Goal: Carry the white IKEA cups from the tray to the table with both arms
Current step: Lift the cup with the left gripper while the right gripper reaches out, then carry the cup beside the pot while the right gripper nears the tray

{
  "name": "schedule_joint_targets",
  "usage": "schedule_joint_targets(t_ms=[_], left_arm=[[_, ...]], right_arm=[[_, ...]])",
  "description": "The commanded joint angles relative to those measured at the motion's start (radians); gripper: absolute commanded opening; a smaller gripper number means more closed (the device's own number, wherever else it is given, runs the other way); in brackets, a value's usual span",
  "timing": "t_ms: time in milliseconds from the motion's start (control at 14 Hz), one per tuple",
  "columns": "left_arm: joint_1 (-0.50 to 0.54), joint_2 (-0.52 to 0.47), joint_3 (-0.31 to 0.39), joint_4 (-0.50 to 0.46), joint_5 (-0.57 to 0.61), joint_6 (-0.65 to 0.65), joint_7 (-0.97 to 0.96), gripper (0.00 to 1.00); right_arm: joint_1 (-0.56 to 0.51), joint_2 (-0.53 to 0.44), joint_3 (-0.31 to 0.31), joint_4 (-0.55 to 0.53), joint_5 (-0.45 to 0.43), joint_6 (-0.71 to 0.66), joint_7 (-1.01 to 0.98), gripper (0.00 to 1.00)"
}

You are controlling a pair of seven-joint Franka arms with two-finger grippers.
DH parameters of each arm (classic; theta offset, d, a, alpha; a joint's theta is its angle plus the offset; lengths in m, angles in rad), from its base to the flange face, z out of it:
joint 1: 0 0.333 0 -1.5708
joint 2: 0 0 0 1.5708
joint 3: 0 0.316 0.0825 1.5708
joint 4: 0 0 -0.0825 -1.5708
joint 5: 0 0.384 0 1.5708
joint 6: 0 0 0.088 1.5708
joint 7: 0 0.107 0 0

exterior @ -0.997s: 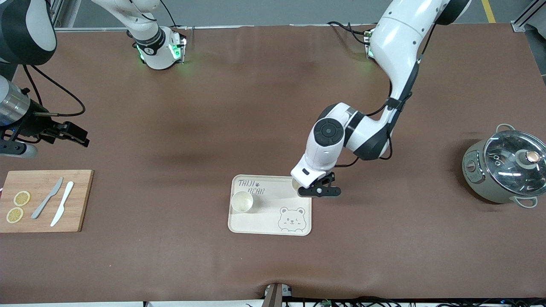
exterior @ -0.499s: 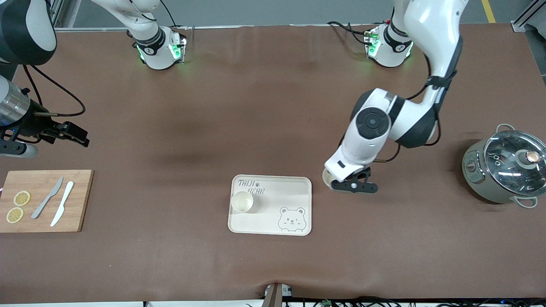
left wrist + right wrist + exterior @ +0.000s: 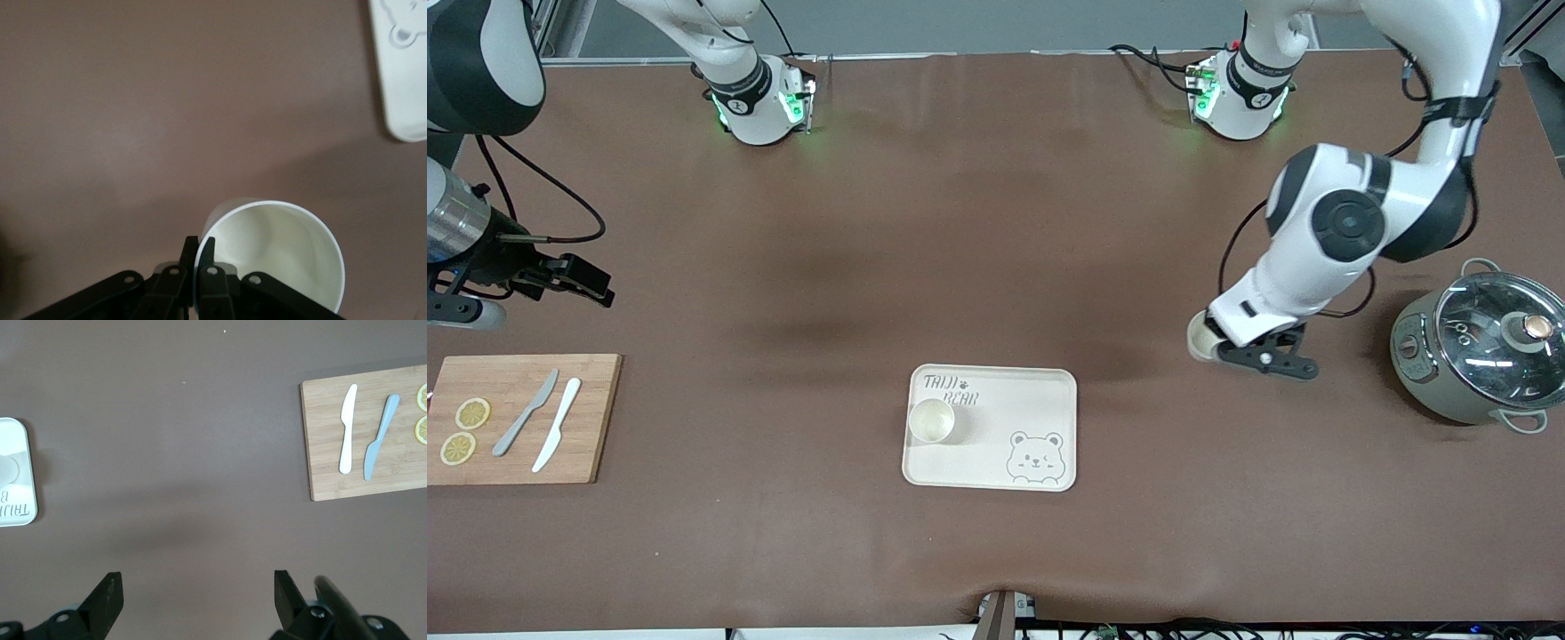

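The left gripper (image 3: 1249, 351), clamped on the rim of one white cup (image 3: 277, 250), holds it in the air over bare table between the bear-printed tray (image 3: 1049, 391) and the pot (image 3: 1476, 351). The other white cup (image 3: 931, 420) stands on the tray. The right gripper (image 3: 574, 280) waits with fingers wide apart, over the table near the cutting board (image 3: 596, 418).

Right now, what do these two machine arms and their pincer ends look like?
Both arms are glossy white rounded tubes with black joint bands. The left arm carries a round black cap and thin black cables. Green lights glow at both bases. The left gripper and right gripper are black two-finger claws.
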State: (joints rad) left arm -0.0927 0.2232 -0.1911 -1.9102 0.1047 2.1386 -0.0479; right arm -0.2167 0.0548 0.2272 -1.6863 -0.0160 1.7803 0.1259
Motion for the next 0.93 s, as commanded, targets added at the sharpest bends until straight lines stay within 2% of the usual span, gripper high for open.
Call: schedule_joint_targets(t_ms=[0,142,427,641,855], left_arm=[[0.07,-0.106,-0.018,-0.133,-0.055,0.036,0.113,0.0],[0.116,-0.149,-0.018,-0.222,-0.095,0.102,0.198,0.0],[0.209,-0.2,-0.018,-0.349,-0.175,0.202,0.38,0.0],[0.264,-0.209,-0.018,-0.441,-0.238,0.305,0.511,0.0],[0.28,-0.206,-0.018,-0.512,-0.295,0.408,0.591,0.0]], right_arm=[[0.054,0.0,0.003,0.016,0.021,0.042,0.027,1.0],[0.115,0.005,0.003,0.025,0.021,0.056,0.169,1.0],[0.267,0.101,0.001,0.095,-0.005,0.094,0.416,1.0],[0.354,0.198,0.001,0.144,-0.08,0.146,0.596,1.0],[0.427,0.314,0.0,0.241,-0.143,0.151,0.736,1.0]])
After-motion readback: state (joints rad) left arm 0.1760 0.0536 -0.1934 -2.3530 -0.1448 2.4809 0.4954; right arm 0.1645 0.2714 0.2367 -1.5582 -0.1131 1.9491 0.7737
